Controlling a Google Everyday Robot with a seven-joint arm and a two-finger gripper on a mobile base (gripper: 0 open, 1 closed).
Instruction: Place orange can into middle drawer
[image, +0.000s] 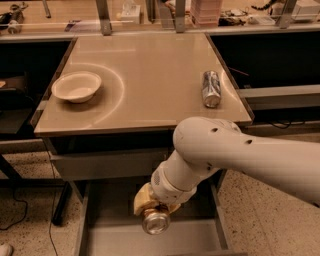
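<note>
My gripper (151, 206) is at the end of the white arm that reaches in from the right. It is shut on the orange can (156, 223), whose silver end faces the camera; its sides are mostly hidden by the yellowish fingers (142, 199). The can hangs over the open middle drawer (107, 241), a shallow grey drawer pulled out below the table's front edge. The can is well above the drawer floor, apart from it as far as I can tell.
A silver-grey can (211, 88) lies on its side at the right of the beige tabletop (150, 75). A white bowl (76, 86) sits at the left. A closed grey drawer front (100, 165) is above the open drawer.
</note>
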